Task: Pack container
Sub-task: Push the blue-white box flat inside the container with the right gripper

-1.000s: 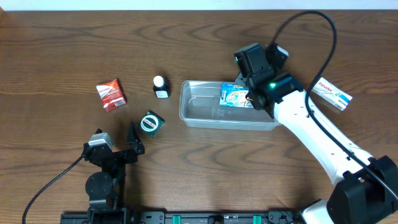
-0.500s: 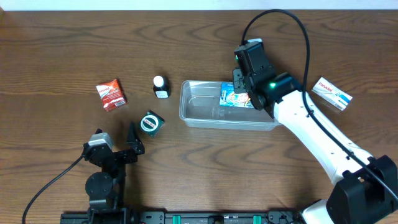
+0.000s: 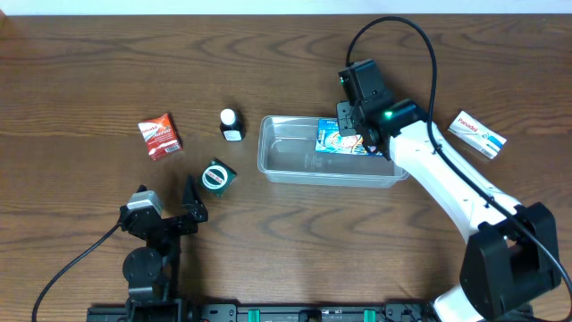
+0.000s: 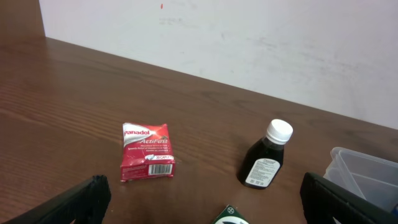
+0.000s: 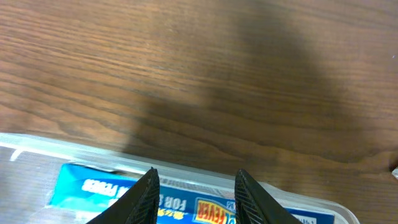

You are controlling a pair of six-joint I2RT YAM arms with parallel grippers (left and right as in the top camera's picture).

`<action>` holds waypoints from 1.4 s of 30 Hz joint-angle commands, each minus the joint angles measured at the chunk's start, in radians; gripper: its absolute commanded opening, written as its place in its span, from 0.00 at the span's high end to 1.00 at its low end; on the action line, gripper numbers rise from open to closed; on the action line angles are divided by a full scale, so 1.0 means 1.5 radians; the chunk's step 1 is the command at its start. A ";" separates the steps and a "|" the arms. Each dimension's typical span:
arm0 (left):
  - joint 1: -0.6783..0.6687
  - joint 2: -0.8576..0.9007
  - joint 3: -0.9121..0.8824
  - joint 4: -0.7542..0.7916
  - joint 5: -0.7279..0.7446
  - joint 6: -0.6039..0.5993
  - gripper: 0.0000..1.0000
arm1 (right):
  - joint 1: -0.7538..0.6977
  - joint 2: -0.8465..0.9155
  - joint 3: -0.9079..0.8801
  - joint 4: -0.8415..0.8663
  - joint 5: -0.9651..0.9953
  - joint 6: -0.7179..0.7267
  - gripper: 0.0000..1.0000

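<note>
Right of the worktop's (image 3: 89,54) middle, the clear container (image 3: 286,154), long sides parallel to the far edge. Flat on the floor of its right end, a blue box (image 3: 338,139). Over that same end, close to the far wall, the right gripper (image 3: 351,134), well above the blue box.

From the right wrist view: two dark fingers (image 5: 146,199) a narrow way apart, tips level with the container's far wall (image 5: 31,168), the printed face of the blue box (image 5: 99,186) showing in the gap and to either side. Not gripping the box, only poised over it.

Near the front edge, left of centre, the left gripper (image 3: 165,207), well apart from the container, fingers (image 4: 74,202) spread wide with nothing between them.

Left of the container: a dark bottle (image 3: 231,125) with a white cap, upright; a green box (image 3: 217,176) toward the front; a red box (image 3: 160,136) further left. Near the right edge, a white box (image 3: 476,133).
</note>
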 commanded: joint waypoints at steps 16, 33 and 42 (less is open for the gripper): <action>0.004 0.000 -0.012 -0.025 -0.006 0.004 0.02 | -0.024 0.032 0.008 -0.004 -0.038 -0.010 0.64; 0.004 0.000 -0.012 -0.025 -0.006 0.004 0.02 | -0.024 0.032 0.008 -0.051 -0.072 0.007 0.71; 0.004 0.000 -0.012 -0.025 -0.006 0.004 0.02 | -0.021 0.032 0.008 -0.068 -0.090 0.018 0.75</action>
